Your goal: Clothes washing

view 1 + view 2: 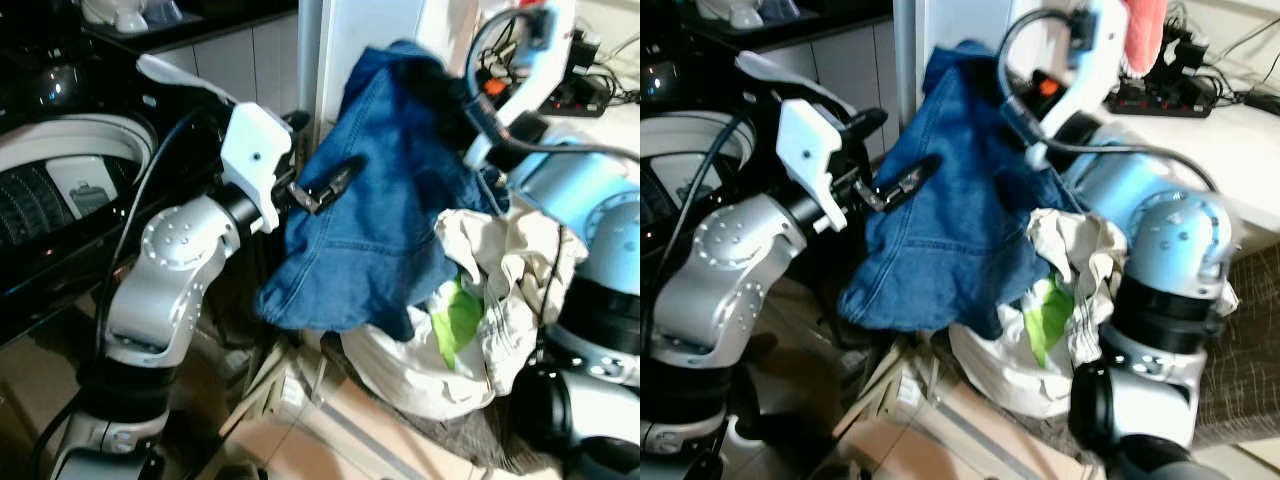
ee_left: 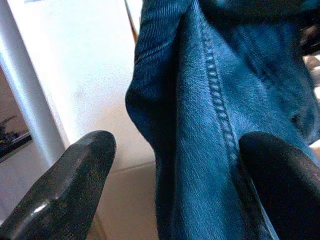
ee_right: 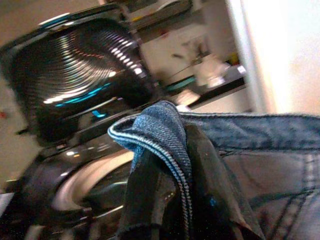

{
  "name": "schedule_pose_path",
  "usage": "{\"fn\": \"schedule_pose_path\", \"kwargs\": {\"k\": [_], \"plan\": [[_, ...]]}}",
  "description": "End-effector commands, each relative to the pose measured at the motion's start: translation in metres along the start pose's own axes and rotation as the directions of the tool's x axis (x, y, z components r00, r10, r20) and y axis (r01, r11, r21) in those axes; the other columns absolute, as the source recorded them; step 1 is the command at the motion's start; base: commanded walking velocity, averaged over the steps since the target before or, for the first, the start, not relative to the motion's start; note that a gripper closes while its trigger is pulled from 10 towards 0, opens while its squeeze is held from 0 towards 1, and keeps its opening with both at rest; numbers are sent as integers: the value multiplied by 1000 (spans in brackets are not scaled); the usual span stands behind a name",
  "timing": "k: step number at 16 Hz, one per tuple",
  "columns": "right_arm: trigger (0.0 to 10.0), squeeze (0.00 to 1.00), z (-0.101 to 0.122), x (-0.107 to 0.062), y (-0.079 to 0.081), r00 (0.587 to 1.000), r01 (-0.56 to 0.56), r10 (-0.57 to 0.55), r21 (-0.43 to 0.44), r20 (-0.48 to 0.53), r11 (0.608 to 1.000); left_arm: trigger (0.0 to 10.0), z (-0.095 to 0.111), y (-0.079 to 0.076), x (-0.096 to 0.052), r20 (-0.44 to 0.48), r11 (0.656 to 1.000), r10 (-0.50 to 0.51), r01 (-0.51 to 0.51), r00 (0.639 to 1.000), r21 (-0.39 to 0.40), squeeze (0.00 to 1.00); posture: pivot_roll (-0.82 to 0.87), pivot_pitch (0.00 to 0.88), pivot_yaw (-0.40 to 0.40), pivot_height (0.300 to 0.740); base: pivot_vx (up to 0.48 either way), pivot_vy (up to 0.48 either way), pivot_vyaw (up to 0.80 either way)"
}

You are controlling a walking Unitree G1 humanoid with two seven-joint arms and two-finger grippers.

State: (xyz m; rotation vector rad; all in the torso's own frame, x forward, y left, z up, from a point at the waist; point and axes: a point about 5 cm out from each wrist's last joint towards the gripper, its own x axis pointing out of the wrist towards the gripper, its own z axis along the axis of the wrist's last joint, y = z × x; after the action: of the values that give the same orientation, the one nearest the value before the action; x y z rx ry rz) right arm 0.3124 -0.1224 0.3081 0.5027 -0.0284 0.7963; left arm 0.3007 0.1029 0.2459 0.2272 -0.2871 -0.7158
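right gripper [image 3: 172,175] clamped on denim garment [image 1: 370,200], held high above laundry bag [image 1: 420,380]. left gripper [image 1: 325,188] spread wide, touching hanging cloth. washer drum [image 1: 60,190] well left. risk: loose hem snagging bag or dragging short of drum.

We see a tan floor [image 1: 300,440] below us, and on it sits a white laundry bag [image 1: 420,375] with pale cloth and a green piece bunched in its mouth. Just beside the bag a dark mat [image 1: 1240,370] covers the floor on our right. A white desk [image 1: 1230,130] behind carries a black power strip [image 1: 1165,95] and cables
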Motion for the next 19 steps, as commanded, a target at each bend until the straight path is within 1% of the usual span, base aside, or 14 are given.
{"fn": "schedule_pose_path", "kwargs": {"k": [1,2,3,4,5,8,14,19], "plan": [[0,0,6,1,13,998,-56,56,-10,16,998,10000,-4,-4,3,-26,1000,-7,7,1000,8,1000,13,0,-58,740,0,0,0],[0,0,1,3,18,997,-81,81,11,2,997,10000,-8,-8,4,-31,999,-15,13,999,-39,298,12,0,-58,740,0,0,0],[0,0,0,4,19,996,-85,85,19,-2,996,10000,-8,-9,4,-31,999,-15,13,999,-52,298,12,0,-58,740,0,0,0],[0,0,-1,4,21,996,-91,91,27,-10,995,10000,-10,-9,4,-42,999,-13,11,999,-46,110,13,0,-58,740,0,0,0],[0,0,-1,4,21,996,-89,90,30,-16,996,0,-11,-6,4,-47,999,4,-6,999,-50,0,13,0,-58,740,0,0,0],[0,0,0,3,20,997,-73,74,31,-22,997,0,-11,2,3,-45,997,44,-47,998,-56,0,14,0,-57,740,0,0,0],[0,0,-2,2,20,997,-63,64,29,-38,998,0,-11,4,1,-48,996,44,-47,998,-69,0,16,0,-57,740,0,0,0],[0,0,-4,2,20,997,-57,58,26,-46,998,0,-10,9,-1,-46,995,67,-70,997,-66,0,17,0,-56,740,0,0,0]]}}
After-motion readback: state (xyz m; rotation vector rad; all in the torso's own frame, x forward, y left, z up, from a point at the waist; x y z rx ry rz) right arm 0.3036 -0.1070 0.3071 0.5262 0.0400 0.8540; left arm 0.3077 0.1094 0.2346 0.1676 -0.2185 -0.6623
